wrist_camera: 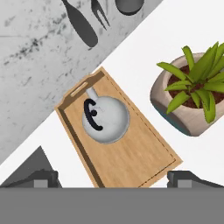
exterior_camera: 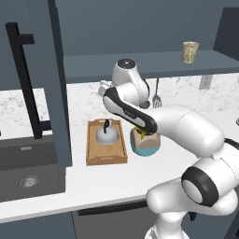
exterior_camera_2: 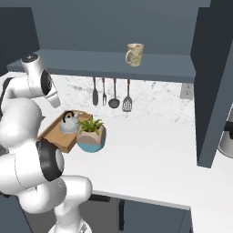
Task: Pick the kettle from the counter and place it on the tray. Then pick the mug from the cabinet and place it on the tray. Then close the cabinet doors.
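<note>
On the bench [exterior_camera: 56, 186], the tray [exterior_camera: 106, 156] is sitting beside the plant pot [exterior_camera: 145, 142], nearer the back edge than the front, and is carrying the kettle [exterior_camera: 107, 134] at its far end. The fingers [wrist_camera: 43, 178] are standing wide apart above the tray, gripping nothing. Farther back, the mug [exterior_camera_2: 134, 54] is standing upright on the cabinet [exterior_camera_2: 113, 59] shelf, doors [exterior_camera: 58, 79] hanging open.

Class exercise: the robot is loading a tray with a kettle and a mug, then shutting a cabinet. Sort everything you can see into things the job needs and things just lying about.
Job things:
kettle, already on the tray
mug, on the cabinet shelf
cabinet door, open
open gripper

Just lying about:
potted plant
hanging utensils
sink
</note>
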You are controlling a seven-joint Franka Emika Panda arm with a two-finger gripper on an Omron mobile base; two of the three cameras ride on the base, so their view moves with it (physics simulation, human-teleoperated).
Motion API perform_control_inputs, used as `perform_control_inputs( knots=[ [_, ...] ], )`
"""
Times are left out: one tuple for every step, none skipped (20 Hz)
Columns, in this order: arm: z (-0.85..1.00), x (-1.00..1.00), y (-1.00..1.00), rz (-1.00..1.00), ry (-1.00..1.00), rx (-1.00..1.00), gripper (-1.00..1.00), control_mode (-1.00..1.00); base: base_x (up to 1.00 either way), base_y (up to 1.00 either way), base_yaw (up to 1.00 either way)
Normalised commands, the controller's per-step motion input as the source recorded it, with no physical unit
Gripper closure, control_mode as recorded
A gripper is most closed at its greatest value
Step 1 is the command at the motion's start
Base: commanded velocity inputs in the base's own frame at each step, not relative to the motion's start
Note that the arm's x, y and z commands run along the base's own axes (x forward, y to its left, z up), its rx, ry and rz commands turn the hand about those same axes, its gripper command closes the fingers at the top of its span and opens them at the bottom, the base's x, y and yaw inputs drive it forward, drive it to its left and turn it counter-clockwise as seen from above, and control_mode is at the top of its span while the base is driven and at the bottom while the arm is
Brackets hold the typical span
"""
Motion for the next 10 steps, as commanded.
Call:
perform_control_inputs(
  knots=[
    [-0.31, -0.10, 0.00, 0.00, 0.00, 0.00, -1.00, -1.00, 0.00, 0.00, 0.00],
    [-0.27, -0.10, 0.00, 0.00, 0.00, 0.00, -1.00, -1.00, 0.00, 0.00, 0.00],
    [-0.29, -0.09, 0.00, 0.00, 0.00, 0.00, -1.00, -1.00, 0.00, 0.00, 0.00],
    [-0.29, -0.08, 0.00, 0.00, 0.00, 0.00, -1.00, -1.00, 0.00, 0.00, 0.00],
    [-0.19, 0.00, 0.00, 0.00, 0.00, 0.00, -1.00, -1.00, 0.00, 0.00, 0.00],
    [0.00, 0.00, 0.00, 0.00, -0.05, 0.01, -1.00, -1.00, 0.00, 0.00, 0.00],
    [0.00, 0.00, 0.00, 0.00, 0.00, 0.00, -1.00, -1.00, 0.00, 0.00, 0.00],
    [0.00, 0.00, -0.06, 0.00, 0.00, 0.03, -1.00, -1.00, 0.00, 0.00, 0.00],
    [0.00, 0.00, -0.03, 0.00, 0.00, 0.01, -1.00, -1.00, 0.00, 0.00, 0.00],
    [0.00, 0.00, -0.08, 0.00, 0.00, 0.01, -1.00, -1.00, 0.00, 0.00, 0.00]
  ],
)
